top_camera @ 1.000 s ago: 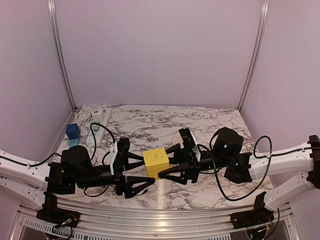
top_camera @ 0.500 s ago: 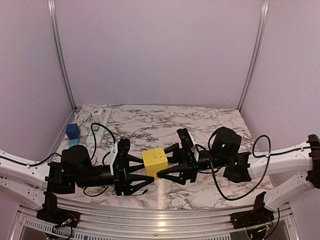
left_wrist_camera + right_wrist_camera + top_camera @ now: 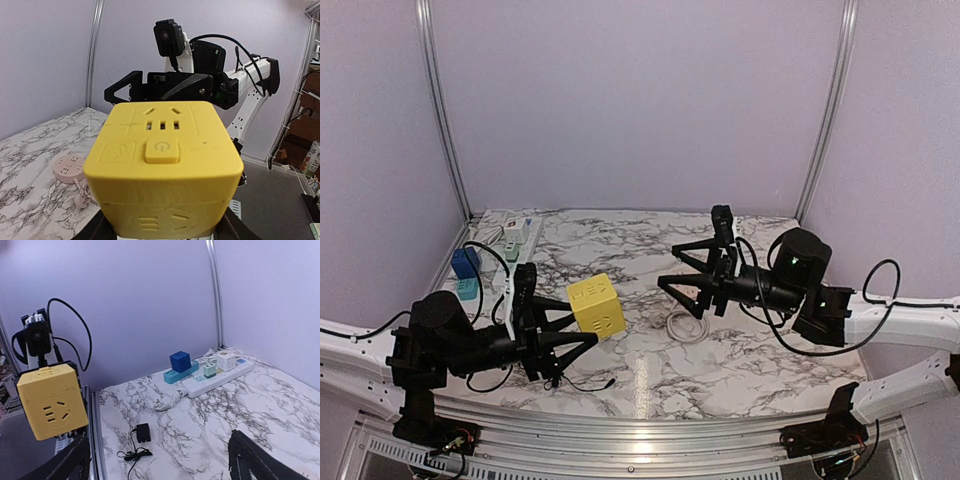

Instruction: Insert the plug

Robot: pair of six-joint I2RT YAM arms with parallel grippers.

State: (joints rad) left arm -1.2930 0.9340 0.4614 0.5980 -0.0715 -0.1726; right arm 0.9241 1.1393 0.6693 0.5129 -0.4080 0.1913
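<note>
The left gripper (image 3: 582, 326) sits in the lower left of the top view; its jaws are partly closed on the yellow socket cube (image 3: 597, 305), one finger on either side, and the cube is tilted and appears to be off the marble table (image 3: 720, 370). In the left wrist view the cube fills the lower centre of the frame, its face with the power button and a row of slots turned to the camera; the dark fingers (image 3: 235, 231) show only at the bottom corners.

The right gripper (image 3: 670, 268) is at centre right of the top view, well apart from the cube; its jaws are spread wide with nothing between them; in the right wrist view the two fingers (image 3: 250, 460) stand at the bottom corners with bare marble between.

The black plug (image 3: 143, 432) lies flat on the table at lower centre of the right wrist view, with its thin cable looped just beside it; neither gripper touches it.

A round pink socket (image 3: 682, 325) with a pale cord lies on the table just below the right gripper. At the upper left of the table a white power strip (image 3: 220, 374) lies beside a teal strip (image 3: 175, 375) that carries a blue cube (image 3: 180, 361).
</note>
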